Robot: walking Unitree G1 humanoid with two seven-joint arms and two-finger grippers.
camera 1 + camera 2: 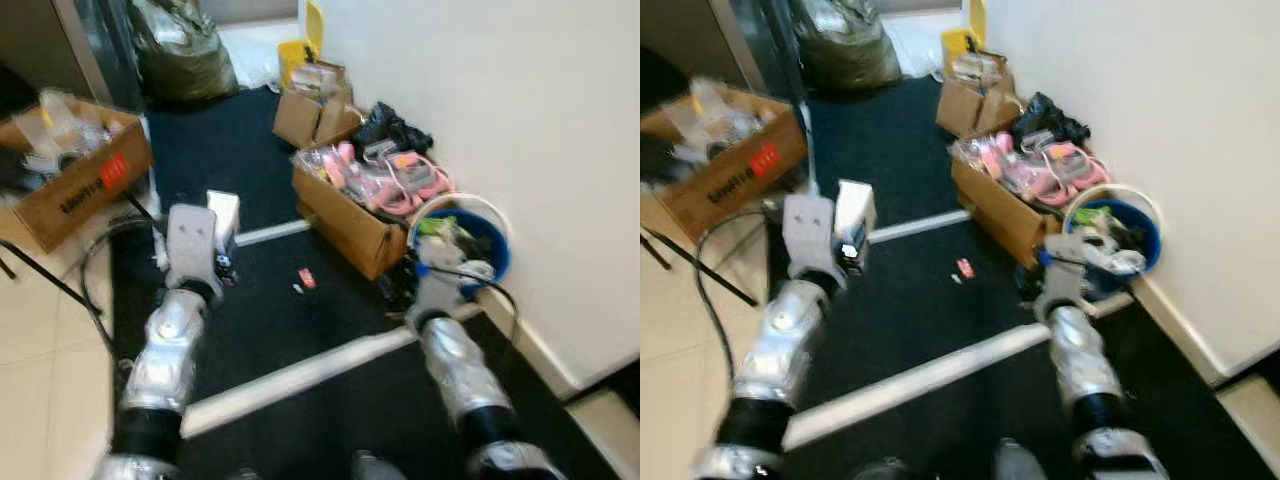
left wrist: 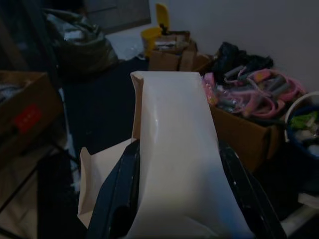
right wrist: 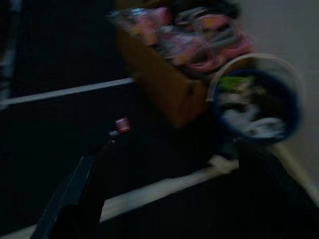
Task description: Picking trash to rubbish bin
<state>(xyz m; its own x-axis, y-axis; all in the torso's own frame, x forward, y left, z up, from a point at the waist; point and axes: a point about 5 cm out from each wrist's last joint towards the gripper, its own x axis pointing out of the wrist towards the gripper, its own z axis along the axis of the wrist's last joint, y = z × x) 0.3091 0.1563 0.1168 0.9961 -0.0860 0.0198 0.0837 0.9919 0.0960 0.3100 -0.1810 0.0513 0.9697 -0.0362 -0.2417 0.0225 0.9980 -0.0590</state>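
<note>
Left wrist view showed me that the left gripper [image 2: 174,199] was clamped on a cream paper carton [image 2: 174,149], a flat, smooth, slightly glossy piece with folded flaps, sitting between the two black fingers [image 2: 119,194]. From the head camera, this gripper [image 1: 222,262] held the carton up above the black mat [image 1: 260,310], with a brown cardboard box [image 1: 75,185] with a red label further to its left.

To the right of it, a small red scrap [image 1: 307,278] lay on the mat, well apart from both grippers. Further right, the right gripper [image 1: 425,278] was near the blue round bin [image 1: 495,250] with its white rim, already full of crumpled trash; I could not tell whether its fingers were open or closed. Just behind the bin stood an open carton box [image 1: 350,225] of pink plastic items.

I judged the step as carrying: the carton was picked and not yet dropped. The next move needed the left arm to cross toward the bin and release above its opening.
</note>
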